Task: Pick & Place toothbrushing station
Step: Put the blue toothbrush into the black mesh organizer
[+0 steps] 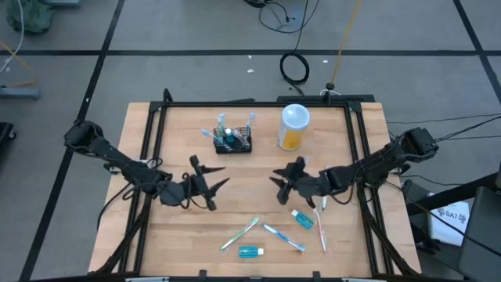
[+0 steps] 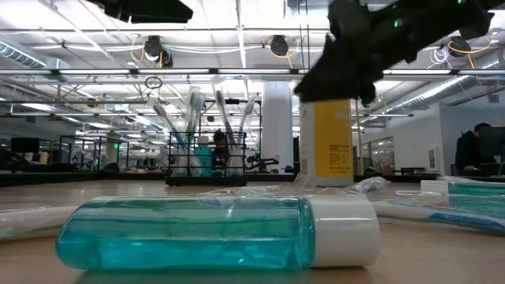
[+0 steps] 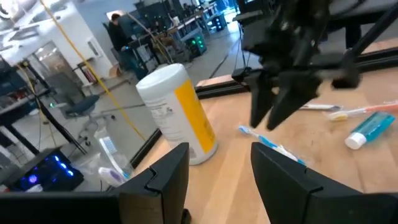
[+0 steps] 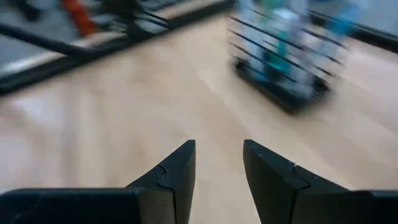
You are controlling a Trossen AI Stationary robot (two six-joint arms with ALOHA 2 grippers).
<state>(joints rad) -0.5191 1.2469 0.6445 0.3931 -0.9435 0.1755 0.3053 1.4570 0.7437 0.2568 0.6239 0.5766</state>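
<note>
Station: toothbrushing station (image 1: 232,141), black slatted rack, stands at the table's (image 1: 172,235) far centre, already holding brushes and a teal bottle.
Progress: apparently mid-task; toothbrushes, a tube and a bottle lie loose near the front edge.
Right gripper (image 1: 280,185): spread, empty, facing the station.
Left gripper (image 1: 211,182): spread, empty, mid-table.
Container: white-lidded container (image 1: 293,127), smooth plastic cylinder, beside the station.

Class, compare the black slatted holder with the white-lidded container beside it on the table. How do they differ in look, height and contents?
The toothbrushing station is a low, black, open rack with slatted sides; the white-lidded container is a taller closed cylinder. The station holds upright toothbrushes and a blue bottle; the container shows orange-yellow on its label. Both stand upright at the table's far side, untouched by either end effector.
</note>
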